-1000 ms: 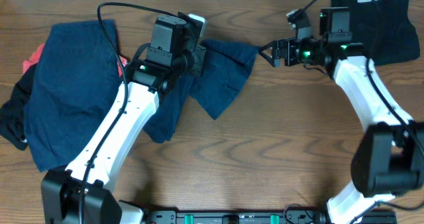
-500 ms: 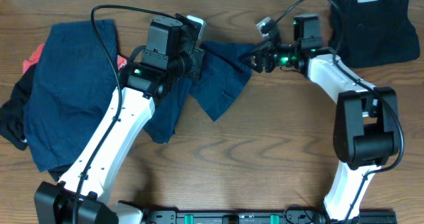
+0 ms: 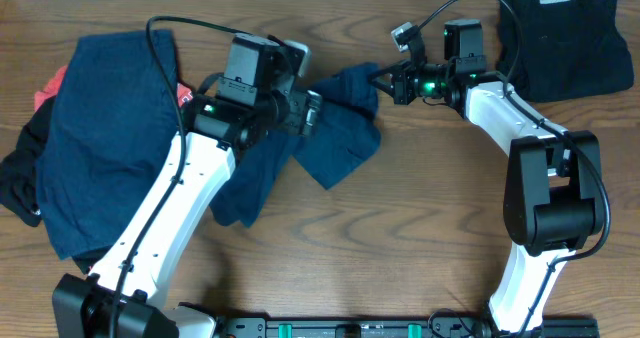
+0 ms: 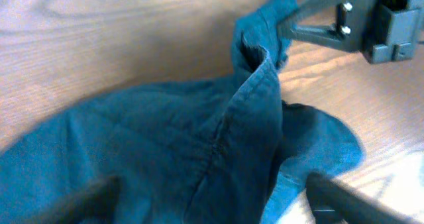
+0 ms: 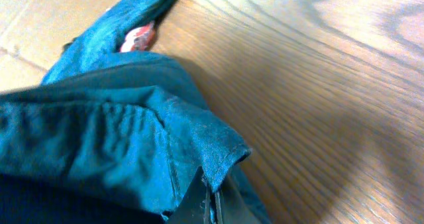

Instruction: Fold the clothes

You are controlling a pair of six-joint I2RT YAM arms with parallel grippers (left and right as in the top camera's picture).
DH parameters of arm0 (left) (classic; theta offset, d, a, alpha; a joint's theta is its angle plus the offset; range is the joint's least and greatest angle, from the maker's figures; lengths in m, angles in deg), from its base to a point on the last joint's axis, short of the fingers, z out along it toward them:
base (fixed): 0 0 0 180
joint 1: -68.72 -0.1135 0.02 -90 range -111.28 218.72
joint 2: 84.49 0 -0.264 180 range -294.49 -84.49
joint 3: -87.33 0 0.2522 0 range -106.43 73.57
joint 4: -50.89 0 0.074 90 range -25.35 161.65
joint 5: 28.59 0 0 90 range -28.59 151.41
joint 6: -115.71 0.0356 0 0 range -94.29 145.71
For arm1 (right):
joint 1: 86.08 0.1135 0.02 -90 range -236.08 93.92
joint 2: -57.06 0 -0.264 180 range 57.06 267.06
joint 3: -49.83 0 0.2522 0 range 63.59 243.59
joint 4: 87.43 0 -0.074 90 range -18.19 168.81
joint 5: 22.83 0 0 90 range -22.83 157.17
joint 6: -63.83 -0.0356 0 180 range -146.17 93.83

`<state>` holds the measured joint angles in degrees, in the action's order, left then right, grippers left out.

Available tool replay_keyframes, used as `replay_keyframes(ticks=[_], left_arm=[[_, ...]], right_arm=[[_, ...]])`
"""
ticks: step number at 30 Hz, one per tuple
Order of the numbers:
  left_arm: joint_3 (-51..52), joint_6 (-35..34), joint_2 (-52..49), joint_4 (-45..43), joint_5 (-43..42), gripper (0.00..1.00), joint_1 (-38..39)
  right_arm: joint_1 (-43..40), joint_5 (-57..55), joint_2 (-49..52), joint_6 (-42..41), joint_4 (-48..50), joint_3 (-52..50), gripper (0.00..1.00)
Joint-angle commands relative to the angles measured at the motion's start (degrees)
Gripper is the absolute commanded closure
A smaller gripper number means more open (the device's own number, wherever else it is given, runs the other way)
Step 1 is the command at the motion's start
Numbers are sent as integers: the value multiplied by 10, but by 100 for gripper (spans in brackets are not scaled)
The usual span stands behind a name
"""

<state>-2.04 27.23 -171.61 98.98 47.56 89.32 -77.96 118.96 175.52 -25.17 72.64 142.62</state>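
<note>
Navy shorts (image 3: 335,143): crumpled in the middle of the table (image 3: 420,238), long axis slanting from lower left to upper right.
Right claw (image 3: 383,80): pinched closed on the shorts' upper-right corner.
Left claw (image 3: 312,113): spread wide above the shorts, holding nothing.

The right gripper (image 3: 385,81) pinches the upper right corner of the navy garment (image 3: 345,146). The left gripper (image 3: 314,112) sits over its left part.
</note>
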Motion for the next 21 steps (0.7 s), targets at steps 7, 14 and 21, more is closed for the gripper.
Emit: replay_keyframes(ticks=[7,14,21], left_arm=[[-3,41,70,17,-3,2,99],[-3,-49,20,17,39,2,174],[-3,-252,-71,9,193,2,246]], right_arm=[[0,-96,-3,-53,7,8,99],[-3,-116,-3,-104,30,8,99],[-16,-117,-3,-113,28,8,99]])
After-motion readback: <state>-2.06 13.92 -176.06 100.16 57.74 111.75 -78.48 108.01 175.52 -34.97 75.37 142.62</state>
